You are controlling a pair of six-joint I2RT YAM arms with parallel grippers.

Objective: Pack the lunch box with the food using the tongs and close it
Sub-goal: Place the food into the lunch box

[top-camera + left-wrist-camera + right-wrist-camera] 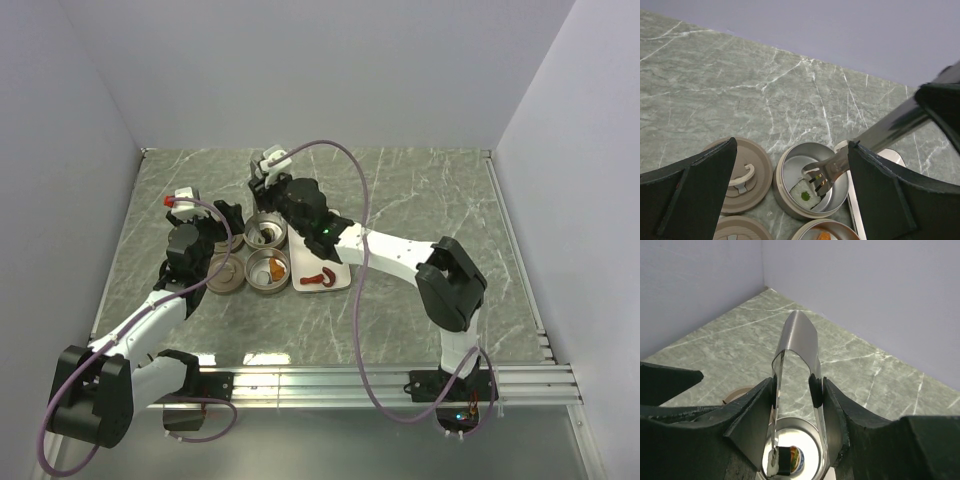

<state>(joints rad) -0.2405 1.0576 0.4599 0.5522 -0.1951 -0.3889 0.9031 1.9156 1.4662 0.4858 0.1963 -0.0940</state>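
My right gripper (270, 200) (796, 390) is shut on the slim metal tongs (797, 337) and holds them tip-down over the far tin of the lunch box (265, 232) (812, 182) (795, 450). The tongs' arms stand parted. A white rice piece of food (806, 194) (785, 460) lies in that tin against one tong tip (822, 177). An orange piece (275, 268) (822, 234) lies in the near tin (268, 270). My left gripper (225, 222) (792, 145) hangs open and empty just left of the tins. Two lids (742, 175) (225, 275) lie on the table to the left.
A white rectangular tray (335, 265) (855, 210) with a red piece (320, 278) on it lies right of the tins. Grey walls close the table at the back and both sides. A rail (400, 385) runs along the near edge.
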